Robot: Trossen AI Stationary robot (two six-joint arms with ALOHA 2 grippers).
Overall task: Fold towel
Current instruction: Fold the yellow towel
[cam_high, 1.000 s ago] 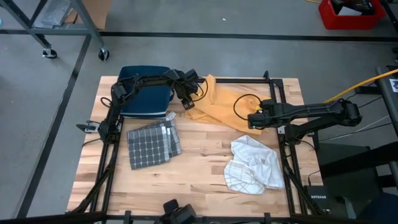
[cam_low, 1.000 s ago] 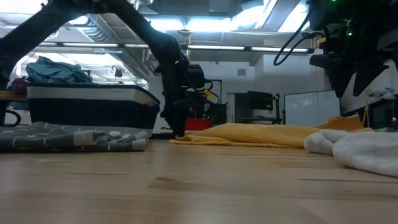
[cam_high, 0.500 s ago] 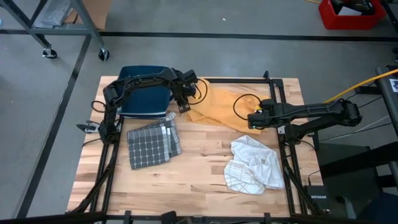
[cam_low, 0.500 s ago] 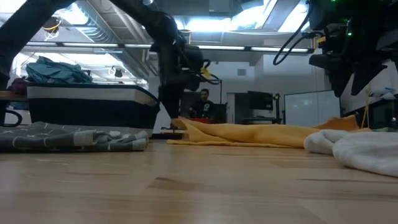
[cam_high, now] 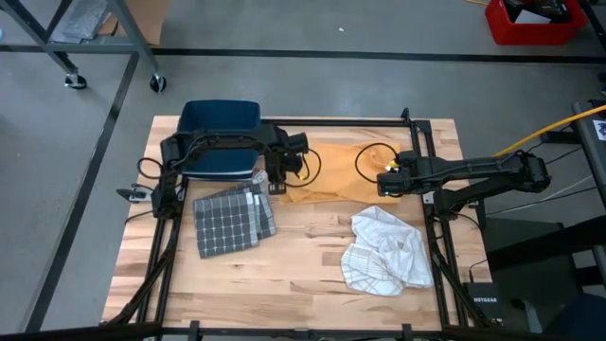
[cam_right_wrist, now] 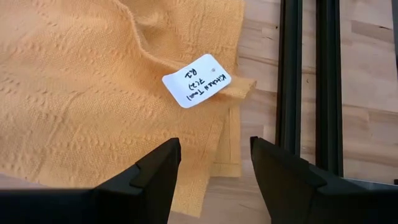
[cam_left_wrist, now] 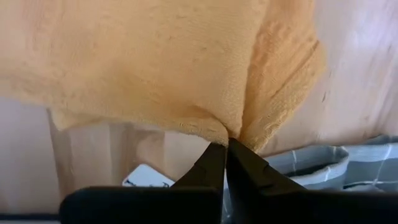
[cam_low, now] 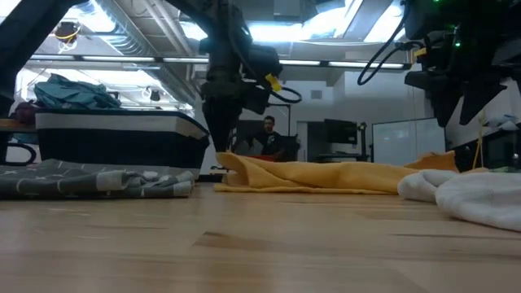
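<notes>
An orange towel (cam_high: 336,178) lies bunched on the table's far middle; a white tag (cam_right_wrist: 196,81) is fixed near one edge. My left gripper (cam_high: 277,182) stands at the towel's left end, pointing down, shut on it (cam_left_wrist: 227,142). My right gripper (cam_high: 383,185) hovers open over the towel's right part, its fingers (cam_right_wrist: 155,167) apart above the cloth (cam_right_wrist: 93,93) and touching nothing. In the low view the towel's left end (cam_low: 238,163) is raised off the wood under my left gripper (cam_low: 218,155). My left gripper pinches the orange towel's left edge (cam_left_wrist: 231,127) between its two shut fingers (cam_left_wrist: 210,163), coming from above and pointing down. The cloth puckers into folds at the pinch; how many layers, I cannot tell. That end is lifted a little, and the rest of the towel lies on the table.
A folded grey checked towel (cam_high: 232,218) lies near the left gripper, toward the near left. A crumpled white towel (cam_high: 388,248) lies at the near right. A dark blue bin (cam_high: 221,142) stands at the far left. Black frame rails (cam_right_wrist: 305,81) run along the table's right side.
My left gripper has moved from the towel's far-left part toward the table's near edge and risen, drawing the towel's left end with it. That end has come up off the table and been pulled nearer, so the towel looks narrower; its right part has stayed in place.
</notes>
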